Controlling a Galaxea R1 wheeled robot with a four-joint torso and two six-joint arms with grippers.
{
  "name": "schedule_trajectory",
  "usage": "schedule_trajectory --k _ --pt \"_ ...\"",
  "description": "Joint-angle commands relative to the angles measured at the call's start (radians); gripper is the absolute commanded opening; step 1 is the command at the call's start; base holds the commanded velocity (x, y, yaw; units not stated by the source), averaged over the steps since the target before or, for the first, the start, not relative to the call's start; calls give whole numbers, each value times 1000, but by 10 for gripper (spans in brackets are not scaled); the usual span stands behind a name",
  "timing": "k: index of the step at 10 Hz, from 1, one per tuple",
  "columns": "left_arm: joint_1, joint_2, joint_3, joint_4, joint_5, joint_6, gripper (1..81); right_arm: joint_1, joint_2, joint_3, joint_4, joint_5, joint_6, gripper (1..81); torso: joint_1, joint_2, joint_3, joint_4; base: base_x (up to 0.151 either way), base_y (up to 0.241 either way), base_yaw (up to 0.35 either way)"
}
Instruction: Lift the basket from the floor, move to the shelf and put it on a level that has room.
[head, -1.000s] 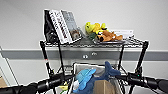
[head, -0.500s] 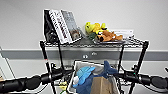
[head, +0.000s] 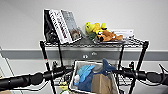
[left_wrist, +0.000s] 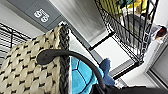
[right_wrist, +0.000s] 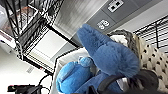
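Left gripper (head: 65, 71) sits against the left side of the basket (head: 93, 80), right gripper (head: 119, 72) against its right side; whether either is spread or pinching the rim cannot be told from any view. Basket is carried raised between the two arms, in front of the shelf (head: 93, 45), just below the top tier (head: 135, 42), which already bears books (head: 61, 25) and plush toys (head: 101, 32). Basket is heaped: blue plush (head: 86, 72) and a brown bag (head: 101, 83) stand above the rim, and the right wrist view shows blue plush (right_wrist: 110, 53) bulging over the woven wall. Risks, as judged: contents catching the underside of the top tier on entry and tipping out; basket corners snagging the black posts (head: 45, 57); uneven lift between arms tilting the load. Room looks tight overhead, fair between the posts on either side. Lower tier (head: 125, 81) shows partly behind the basket; how free it is cannot be told.
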Motion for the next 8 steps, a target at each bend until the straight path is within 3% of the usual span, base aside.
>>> schedule_trajectory --k 1,6,8 --pt "-222 44 -70 -31 -5 -3 10 225 60 -59 4 39 -5 10 0 0 0 0 0 0 0" --pt "-241 148 -249 -44 47 -3 10 241 148 -191 4 25 -3 10 1 0 0 0 0 0 0" --pt "-276 196 -315 -56 98 -3 10 267 184 -250 4 3 -3 10 1 0 0 0 0 0 0"
